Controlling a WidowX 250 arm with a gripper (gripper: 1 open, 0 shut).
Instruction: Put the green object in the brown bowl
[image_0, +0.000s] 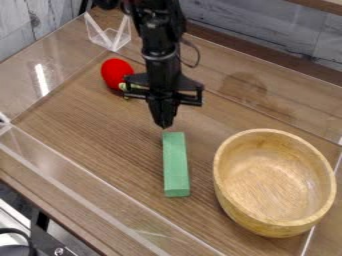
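The green object is a flat green bar lying on the wooden table, its long side running toward the camera. My gripper points straight down just behind the bar's far end, with a small gap between the tips and the bar. The fingers are shut and I see nothing between them. The brown bowl, a large light wooden one, stands empty to the right of the bar near the front right corner.
A red strawberry-like toy lies left of the arm, behind the gripper. A clear plastic piece stands at the back left. Low transparent walls edge the table on the left and front.
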